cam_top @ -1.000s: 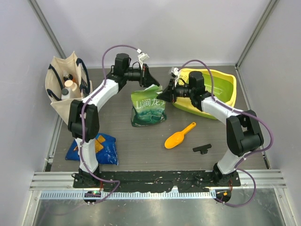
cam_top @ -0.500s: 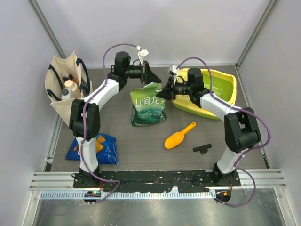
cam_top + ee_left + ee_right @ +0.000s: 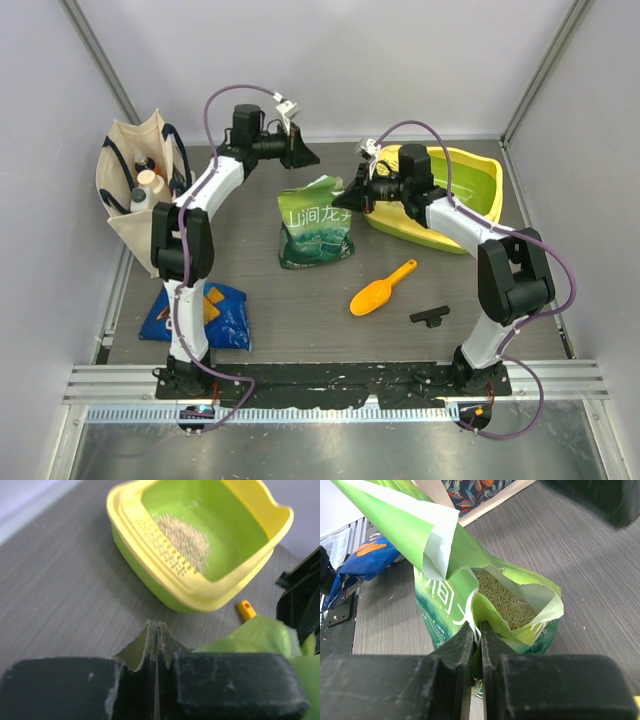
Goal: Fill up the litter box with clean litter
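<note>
Currently held: right end effector point(image 3: 476, 630) pinches the bag point(image 3: 440, 607) rim.
Left end effector point(image 3: 157, 626): closed, empty.
Advice: tip slowly, mouth over litter box point(image 3: 131, 527).

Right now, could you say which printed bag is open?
The green pouch mid-table: its top gapes, showing litter, and the right gripper pinches its edge. The blue bag lies flat at front left.

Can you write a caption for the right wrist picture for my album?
The right tool pinches the open green pouch by its rim, showing the litter inside.
</note>
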